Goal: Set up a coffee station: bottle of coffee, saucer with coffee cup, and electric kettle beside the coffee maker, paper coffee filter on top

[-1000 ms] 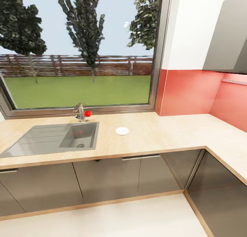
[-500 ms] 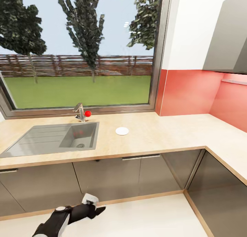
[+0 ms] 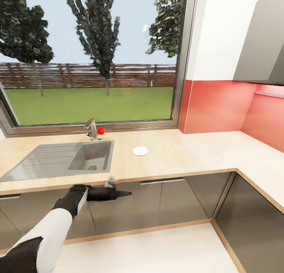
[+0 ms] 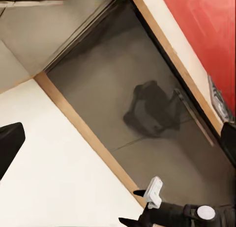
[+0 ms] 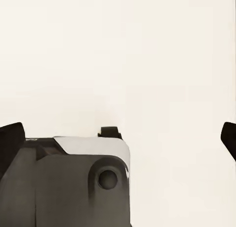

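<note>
Hovering before cabinets below countertop (image 3: 177,154), left gripper (image 3: 118,193) looks wide open; right's state unclear; no writing legible.

Broad bare surface (image 3: 189,154) right of the sink (image 3: 59,160), small white saucer (image 3: 140,150) alone beside the basin, faucet (image 3: 91,129) at the window edge, left tool (image 3: 118,194) level with the cabinet fronts (image 3: 157,206) below the surface edge

no readable text, labels or signs
</note>
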